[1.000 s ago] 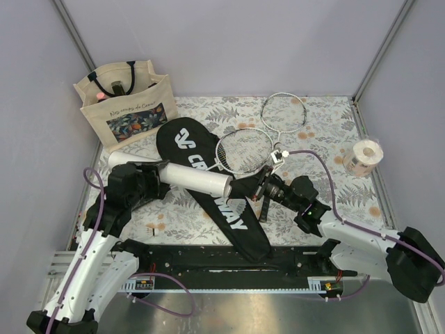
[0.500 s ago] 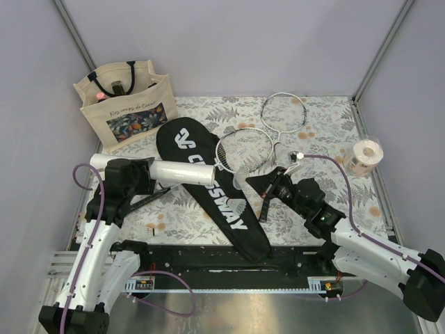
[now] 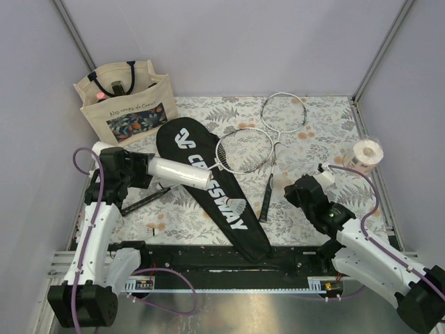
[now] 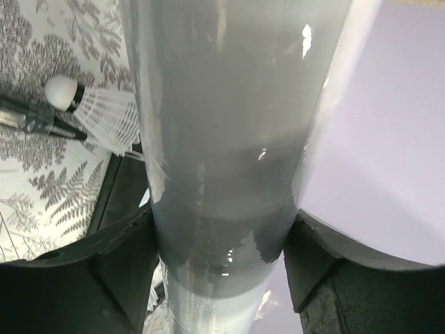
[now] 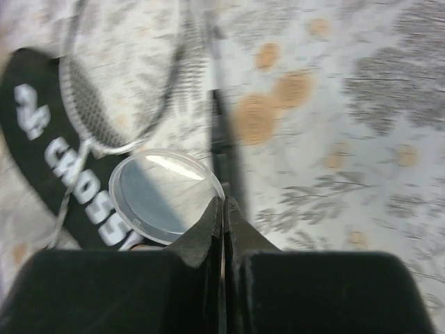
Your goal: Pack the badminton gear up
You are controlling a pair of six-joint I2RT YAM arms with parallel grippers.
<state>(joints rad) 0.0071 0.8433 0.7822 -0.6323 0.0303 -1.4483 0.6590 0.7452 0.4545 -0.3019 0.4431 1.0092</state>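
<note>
While the left gripper (image 3: 142,170) clamps the tube (image 3: 179,172) near the left edge of the table (image 3: 327,132), the tube looks long, white and glossy, and its free end reaches over the black cover (image 3: 229,209). Toward the right edge, the right gripper (image 5: 224,207) is closed and pinches a clear round lid (image 5: 160,198) by its rim.

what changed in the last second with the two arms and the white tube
The right gripper, jaws shut on the clear cap, pulled it off the end of the white tube and drew back to the right. The left gripper swung the tube it holds leftward, away from the cap. The rackets, black cover, tote bag and tape roll stayed put.
</note>
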